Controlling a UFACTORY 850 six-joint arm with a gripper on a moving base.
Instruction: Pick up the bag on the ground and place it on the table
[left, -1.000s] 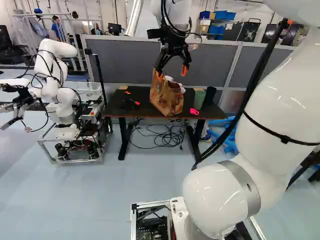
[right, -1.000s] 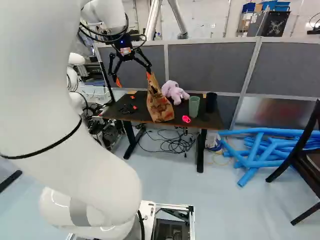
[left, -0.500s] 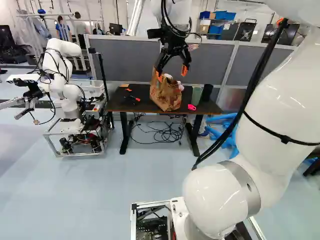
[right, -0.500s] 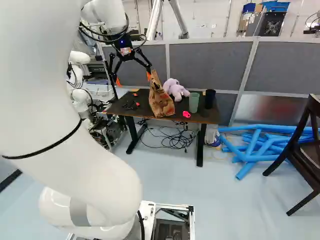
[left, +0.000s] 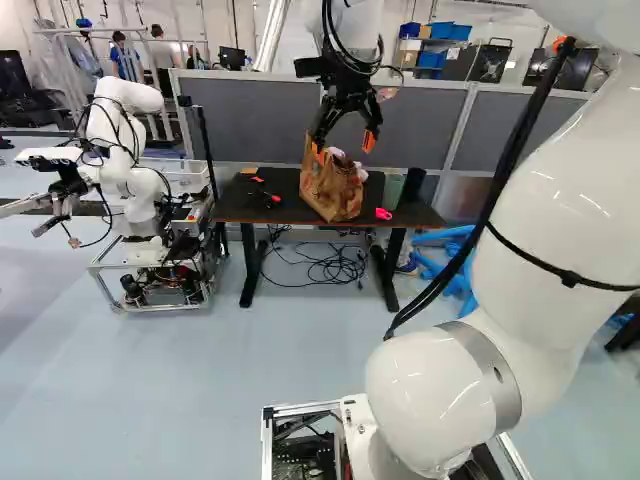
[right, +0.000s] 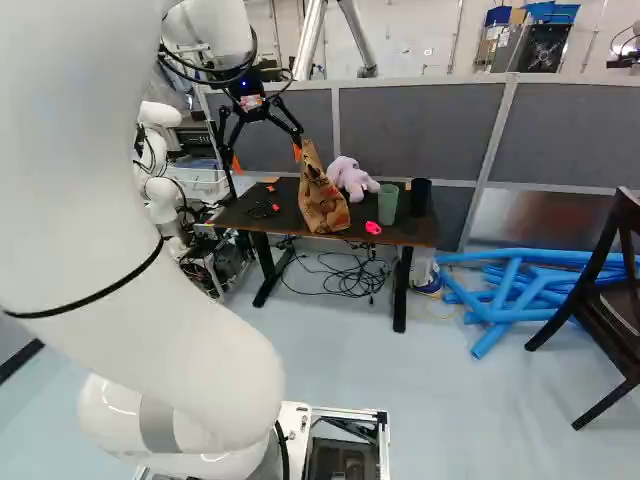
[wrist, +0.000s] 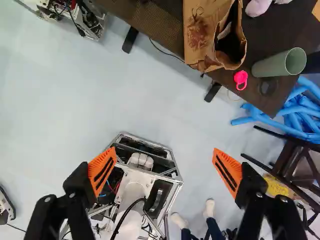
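Note:
My gripper (left: 344, 146) hangs high above the floor, in front of the table. In the right base view the gripper (right: 267, 158) appears up and left of the brown paper bag (right: 322, 205). The bag stands on the tabletop near the front edge, its mouth open. In the wrist view the gripper (wrist: 165, 171) is wide open with nothing between its orange pads, and the bag (wrist: 200, 37) lies ahead of it, apart from both fingers.
A purple plush toy (right: 352, 178), green cup (right: 388, 205), black cup (right: 420, 197) and pink item (right: 373, 228) share the tabletop. Cables (left: 330, 265) lie beneath. Blue tubes (right: 520, 300) and a dark chair (right: 600, 300) are to the right; another robot (left: 135, 190) stands left.
The base has moved: the table looks slightly farther off, the other robot has shifted right and the chair left. The arm keeps its pose, gripper open. The bag stays in place on the table.

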